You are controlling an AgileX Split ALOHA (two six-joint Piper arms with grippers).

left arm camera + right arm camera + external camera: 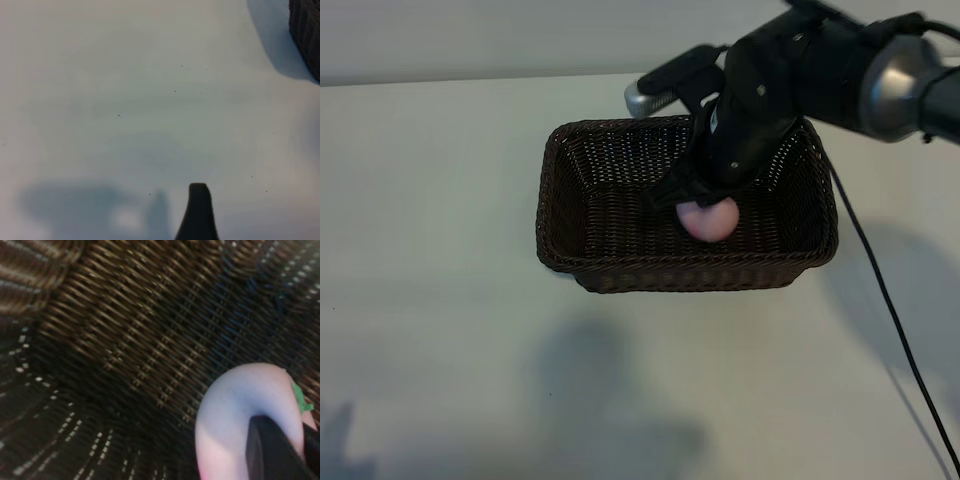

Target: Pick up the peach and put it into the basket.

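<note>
The dark-brown woven basket (552, 205) stands at the middle of the white table. My right gripper (703, 208) reaches down into it from the right and is shut on the pale-pink peach (710, 222), which is inside the basket, just over its floor near the front wall. In the right wrist view a black finger (272, 452) presses against the peach (235, 410), whose green stem (300, 400) shows, with the basket weave (125, 340) close behind. The left arm is outside the exterior view. Its wrist view shows one dark finger (199, 212) over bare table, with nothing beside it.
A black cable (880, 290) trails from the right arm across the table to the front right. In the left wrist view a corner of the basket (306, 35) shows at the picture's edge. Bare table (440, 330) lies left of and in front of the basket.
</note>
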